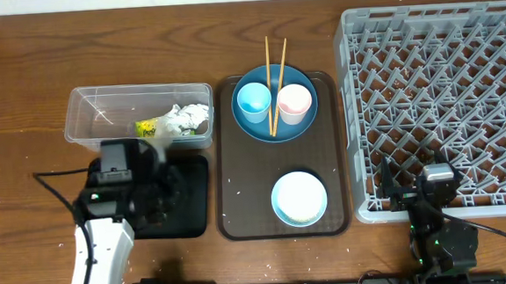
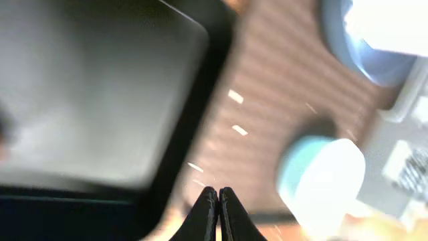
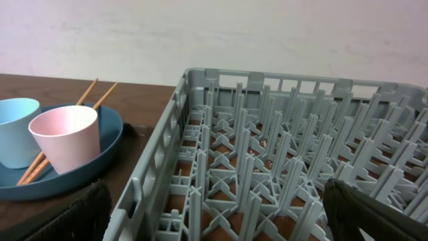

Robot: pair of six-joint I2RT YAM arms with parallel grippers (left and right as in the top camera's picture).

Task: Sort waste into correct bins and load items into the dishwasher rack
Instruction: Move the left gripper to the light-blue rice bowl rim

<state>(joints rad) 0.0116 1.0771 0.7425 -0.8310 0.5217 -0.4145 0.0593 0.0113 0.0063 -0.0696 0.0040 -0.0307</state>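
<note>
Your tissue [image 1: 186,120] and wrapper [image 1: 147,128] sit in the clear tub [image 1: 80,117] toward the left edge of the desk [image 1: 21,86]; the right-edge rack [image 1: 430,11] holds nothing. Left gripper [image 2: 218,201] pinched empty, right gripper [image 3: 224,207] spread.

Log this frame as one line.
left gripper shut, near black tray edge | right gripper open, facing rack | tissue, wrapper in clear tub | plate, blue cup, pink cup, chopsticks, bowl on brown tray | rack empty

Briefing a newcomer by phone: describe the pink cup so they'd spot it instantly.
Find the brown tray left of the grey rack. On its far end a dark blue plate holds two cups. Yours is the pink cup nearer the rack, not the light blue cup.
</note>
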